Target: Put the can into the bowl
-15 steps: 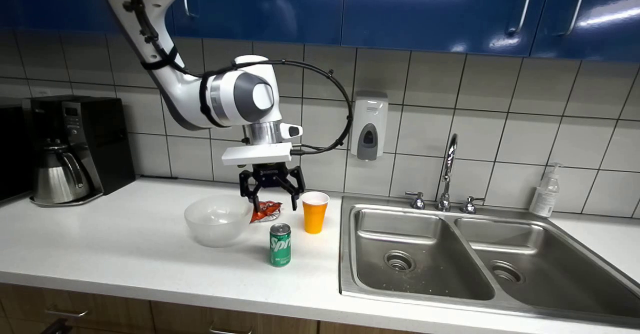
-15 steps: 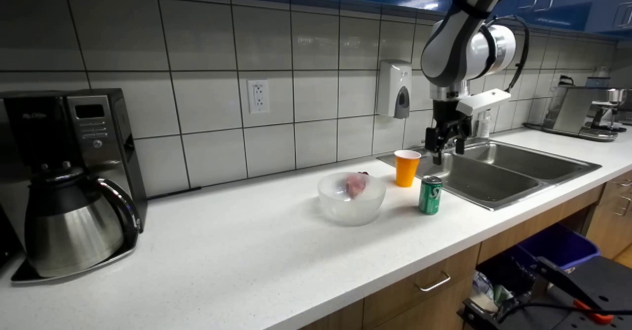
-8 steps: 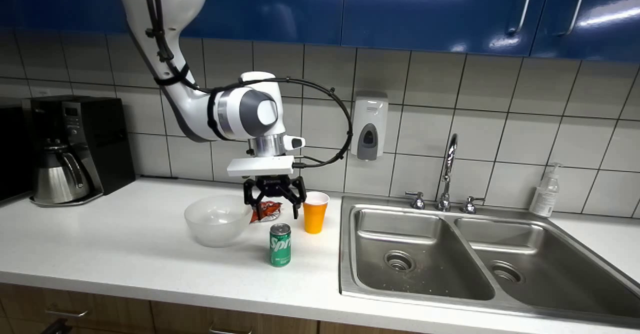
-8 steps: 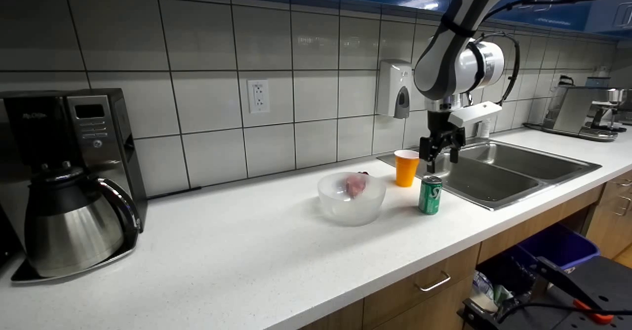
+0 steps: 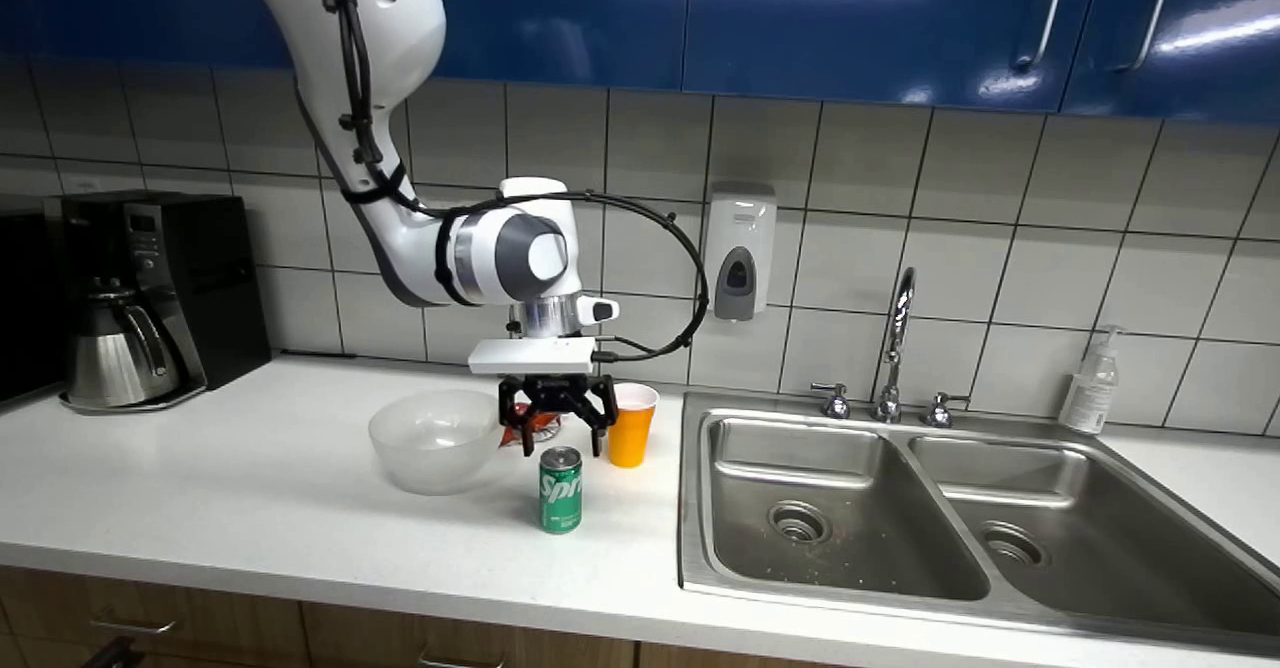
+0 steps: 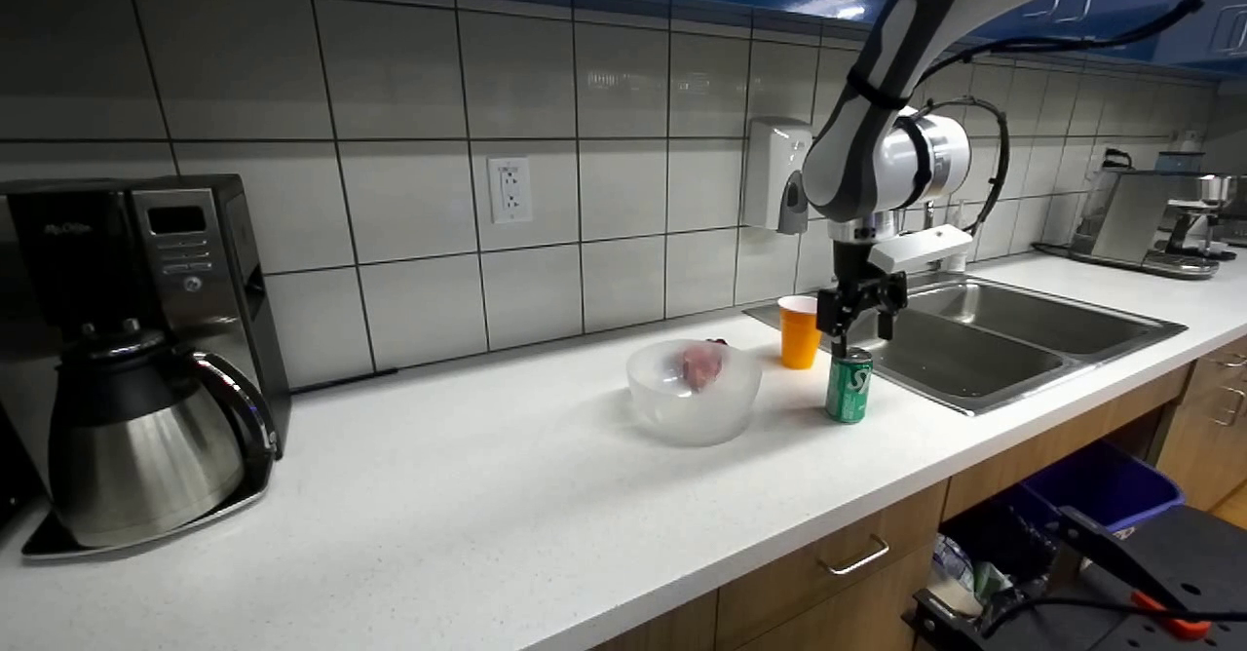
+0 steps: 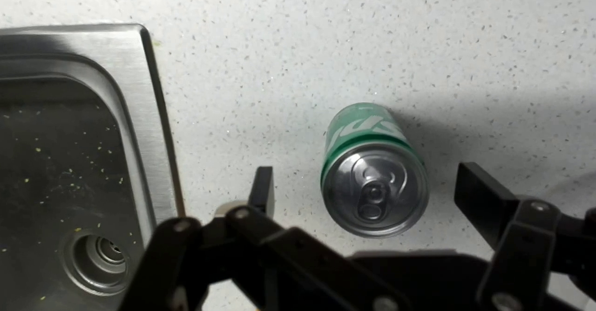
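Observation:
The green can [image 5: 560,496] with a silver top stands upright on the counter. It also shows in an exterior view [image 6: 848,396] and in the wrist view [image 7: 368,136], top facing the camera. The translucent whitish bowl [image 5: 432,453] stands beside it, toward the coffee maker; it also shows in an exterior view [image 6: 687,415]. It is not clearly seen in the wrist view. My gripper [image 5: 563,443] is open and empty, pointing down just above the can. In the wrist view the fingertips [image 7: 364,185] lie on either side of the can's top, apart from it.
An orange cup [image 5: 630,438] stands close behind the can, near the gripper. A red packet [image 5: 545,426] lies beside the bowl. The steel sink [image 5: 695,508] lies beside the can. A coffee maker [image 6: 195,271] stands at the counter's far end, and tiled wall runs behind.
The arm has moved down and toward the wall, bringing the open gripper close above the can. The can, bowl, cup and packet have not moved.

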